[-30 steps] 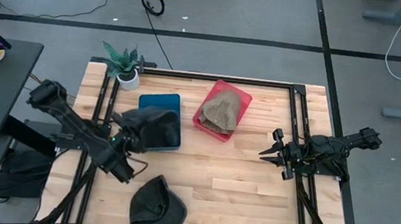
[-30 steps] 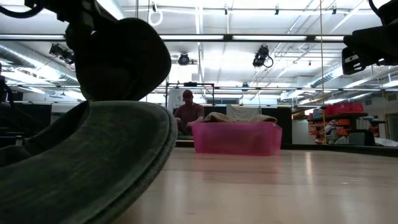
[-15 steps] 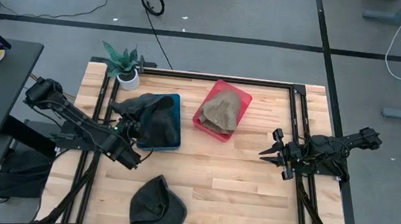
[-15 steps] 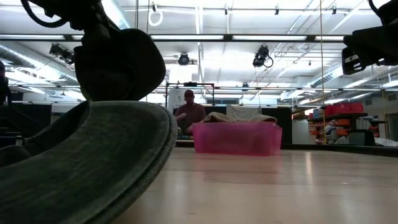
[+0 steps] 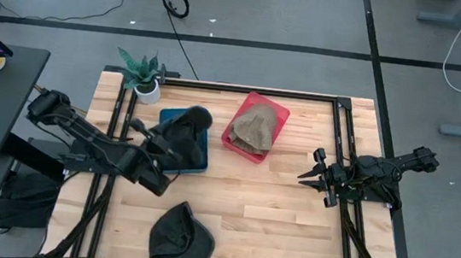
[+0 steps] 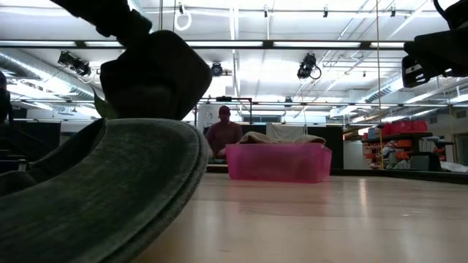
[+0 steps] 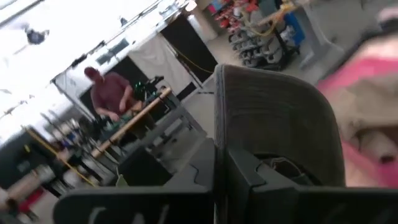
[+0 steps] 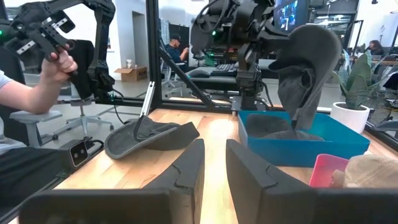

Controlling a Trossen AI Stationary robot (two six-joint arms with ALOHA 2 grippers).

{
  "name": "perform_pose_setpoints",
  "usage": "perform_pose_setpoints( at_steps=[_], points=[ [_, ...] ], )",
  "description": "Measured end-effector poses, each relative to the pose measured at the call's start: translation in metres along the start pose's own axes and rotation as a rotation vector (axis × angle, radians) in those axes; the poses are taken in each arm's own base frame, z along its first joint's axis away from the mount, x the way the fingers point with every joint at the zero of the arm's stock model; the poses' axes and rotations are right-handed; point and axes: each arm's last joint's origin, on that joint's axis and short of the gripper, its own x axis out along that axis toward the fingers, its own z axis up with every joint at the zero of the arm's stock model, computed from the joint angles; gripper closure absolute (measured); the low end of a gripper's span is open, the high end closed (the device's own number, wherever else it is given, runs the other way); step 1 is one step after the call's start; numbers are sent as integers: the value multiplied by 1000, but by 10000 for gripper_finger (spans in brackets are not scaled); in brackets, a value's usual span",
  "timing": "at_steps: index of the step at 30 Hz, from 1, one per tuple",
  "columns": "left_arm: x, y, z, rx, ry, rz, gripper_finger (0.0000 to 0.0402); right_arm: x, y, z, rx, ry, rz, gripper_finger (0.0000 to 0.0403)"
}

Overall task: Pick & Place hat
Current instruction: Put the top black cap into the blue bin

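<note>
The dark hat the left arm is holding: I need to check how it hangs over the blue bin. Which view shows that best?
The right wrist view: the dark hat hangs from the left gripper into the blue bin. The high view shows it only from above; low and left wrist views omit the bin.

Bin left of centre with a hat hanging over it, second bin just right holding a hat, plant upper left, third hat lower centre on the table.

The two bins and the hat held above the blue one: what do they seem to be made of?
Blue bin: likely hard plastic, smooth and opaque. Pink bin: plastic, slightly see-through. Dark hat in the left gripper: soft woven cloth, matte; it hangs in folds.
</note>
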Motion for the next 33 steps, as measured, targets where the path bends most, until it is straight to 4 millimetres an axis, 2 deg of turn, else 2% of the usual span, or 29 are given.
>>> perform_pose_setpoints(
  at_steps=[6,10,17,24,30,33],
  points=[
    [6,17,12,-206,13,28,389,0,0,0,0,0,0,332],
    [8,33,18,-269,26,26,389,0,0,0,0,0,0,332],
    [24,48,19,-398,279,-243,381,0,0,0,0,0,0,332],
    [42,63,19,-521,366,-281,389,0,0,0,0,0,0,332],
    [54,83,35,-593,425,-357,381,0,0,0,0,0,0,332],
    [56,89,36,-630,475,-365,379,0,0,0,0,0,0,332]
  ],
)
